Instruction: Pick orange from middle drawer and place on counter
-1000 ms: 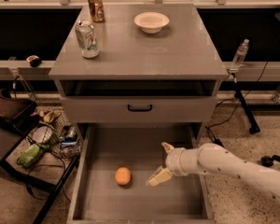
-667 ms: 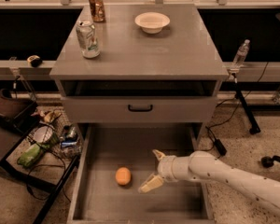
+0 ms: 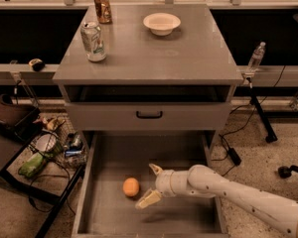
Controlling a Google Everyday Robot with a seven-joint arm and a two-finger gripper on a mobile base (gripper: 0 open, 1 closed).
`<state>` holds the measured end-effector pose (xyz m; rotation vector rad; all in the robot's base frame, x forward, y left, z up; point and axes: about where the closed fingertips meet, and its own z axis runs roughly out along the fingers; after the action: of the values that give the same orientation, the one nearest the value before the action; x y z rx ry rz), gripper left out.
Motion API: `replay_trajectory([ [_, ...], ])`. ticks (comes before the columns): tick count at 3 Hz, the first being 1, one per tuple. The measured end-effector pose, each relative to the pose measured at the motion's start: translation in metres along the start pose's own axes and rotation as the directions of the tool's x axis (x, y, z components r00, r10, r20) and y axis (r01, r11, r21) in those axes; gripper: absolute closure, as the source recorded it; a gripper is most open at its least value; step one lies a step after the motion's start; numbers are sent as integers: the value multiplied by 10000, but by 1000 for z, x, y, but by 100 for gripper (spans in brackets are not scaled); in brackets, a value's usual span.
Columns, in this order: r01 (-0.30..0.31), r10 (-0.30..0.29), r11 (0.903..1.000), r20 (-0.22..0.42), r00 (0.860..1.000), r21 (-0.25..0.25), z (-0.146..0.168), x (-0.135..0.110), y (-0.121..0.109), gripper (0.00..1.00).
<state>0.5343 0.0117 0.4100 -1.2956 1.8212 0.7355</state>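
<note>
Lower centre of frame: middle drawer pulled fully out, grey floor exposed. Orange sits on the drawer floor, left of centre, clear of the side walls.

Gripper is inside the drawer, just right of the orange. Fingers spread apart, one pointing toward the top of the frame, the other angled down-left. Orange lies just left of the gap, nothing clamped; cannot tell if the lower finger touches it. White arm enters from the lower right corner, crossing over the drawer's right wall.

Above the drawer: a closed drawer front with black handle.

Counter fills upper centre. On it: cream-white bowl toward the back, brown can at the back left corner, silver-green can on the left, nearer the front.

Water bottle stands on a ledge at the right.
</note>
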Motion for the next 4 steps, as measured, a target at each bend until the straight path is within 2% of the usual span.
replay_trajectory([
  [2,-23,24,10000,177,9998,-74,47,6,-1,0],
  [4,151,-144,9996,302,9994,-219,65,-5,-1,42],
])
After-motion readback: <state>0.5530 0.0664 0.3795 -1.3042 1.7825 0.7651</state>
